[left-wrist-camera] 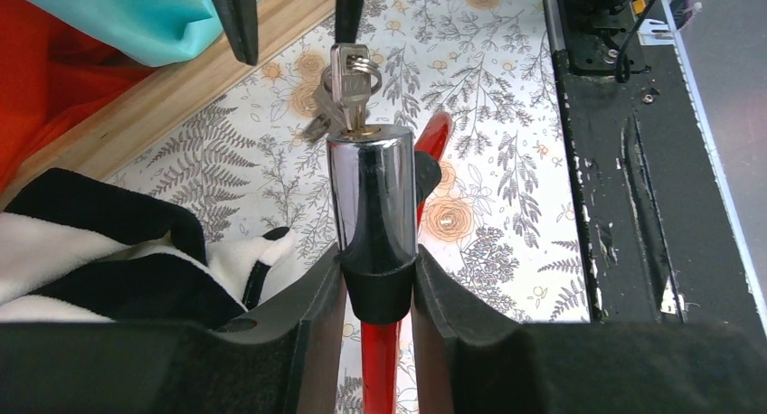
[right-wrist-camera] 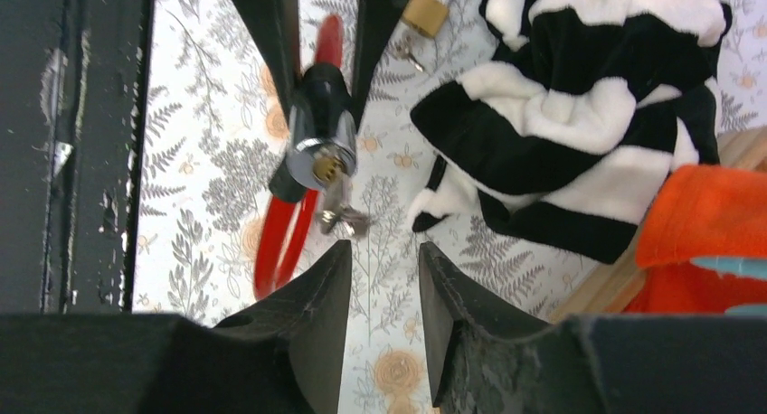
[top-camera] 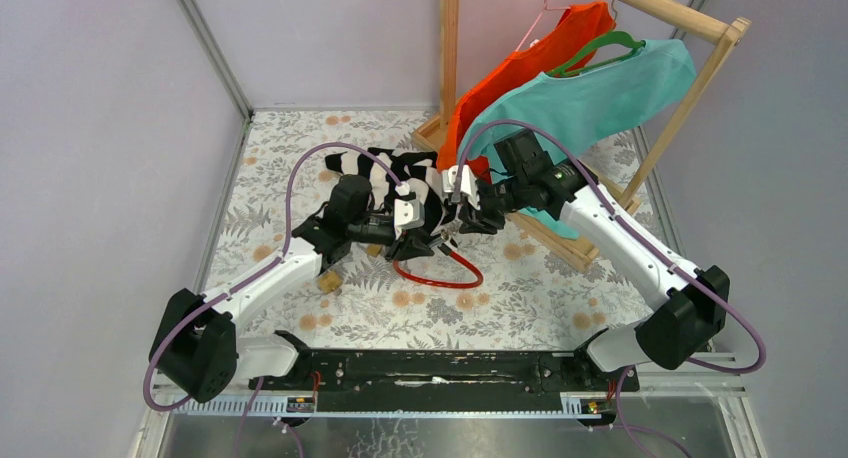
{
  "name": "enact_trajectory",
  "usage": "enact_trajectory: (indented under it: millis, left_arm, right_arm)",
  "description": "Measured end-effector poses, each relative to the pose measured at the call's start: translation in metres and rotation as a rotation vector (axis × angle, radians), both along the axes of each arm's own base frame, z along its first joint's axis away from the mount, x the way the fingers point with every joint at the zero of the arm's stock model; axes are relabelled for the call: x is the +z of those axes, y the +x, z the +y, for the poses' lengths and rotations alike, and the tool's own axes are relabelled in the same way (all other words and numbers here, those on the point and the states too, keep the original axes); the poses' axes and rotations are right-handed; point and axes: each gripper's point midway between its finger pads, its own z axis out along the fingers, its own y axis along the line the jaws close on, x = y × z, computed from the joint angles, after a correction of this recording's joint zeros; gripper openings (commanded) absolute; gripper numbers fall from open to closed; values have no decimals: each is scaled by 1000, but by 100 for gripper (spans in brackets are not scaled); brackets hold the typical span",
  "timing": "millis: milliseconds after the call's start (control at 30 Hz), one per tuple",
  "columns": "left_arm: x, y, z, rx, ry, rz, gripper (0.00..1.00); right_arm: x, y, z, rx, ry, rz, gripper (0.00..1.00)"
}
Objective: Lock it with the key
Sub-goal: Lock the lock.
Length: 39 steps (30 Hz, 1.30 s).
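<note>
A chrome cylinder lock (left-wrist-camera: 371, 197) with a red cable (left-wrist-camera: 380, 369) is clamped at its black collar between the fingers of my left gripper (left-wrist-camera: 378, 278), held above the table. A silver key (left-wrist-camera: 351, 89) on a ring sits in the lock's brass keyhole. In the right wrist view the lock (right-wrist-camera: 321, 134) faces the camera and the key (right-wrist-camera: 336, 211) hangs just beyond the tips of my right gripper (right-wrist-camera: 384, 260). That gripper is open and holds nothing. In the top view the two grippers (top-camera: 425, 240) (top-camera: 462, 218) meet mid-table above the cable loop (top-camera: 440, 273).
A black-and-white striped cloth (top-camera: 400, 173) lies behind the grippers. A wooden rack (top-camera: 690, 88) at the back right carries an orange shirt (top-camera: 530, 68) and a teal shirt (top-camera: 590, 98). A brass padlock (right-wrist-camera: 425, 14) lies on the floral table (top-camera: 300, 148) under the left arm.
</note>
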Motion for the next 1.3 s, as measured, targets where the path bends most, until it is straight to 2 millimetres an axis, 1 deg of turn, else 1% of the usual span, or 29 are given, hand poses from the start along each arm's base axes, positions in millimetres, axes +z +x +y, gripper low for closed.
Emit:
enact_trajectory:
  millis: [100,200,267,400,500,667,833,1300]
  left_arm:
    - [0,-3,0,-14,-3,9,0]
    - [0,-4,-1,-18,-4,10,0]
    - [0,-4,-1,-19,-4,11,0]
    - [0,-4,0,-19,-4,12,0]
    - [0,-4,-1,-19,-3,12,0]
    - [0,-5,0,-19,-2,14,0]
    - [0,-4,0,-19,-3,13,0]
    - [-2,-3,-1,-19,2,21,0]
  right_arm:
    - [-3,3,-8,-18,-34,-6,43]
    - [4,5,-12,-26,-40,-17,45]
    - [12,6,-11,-27,-30,-24,48]
    - [28,3,-5,-23,14,-9,62]
    - [31,-3,0,-27,41,50,64]
    - [25,-8,9,-56,57,179,60]
    - [20,-13,13,-89,49,260,52]
    - [17,-21,20,-128,39,328,32]
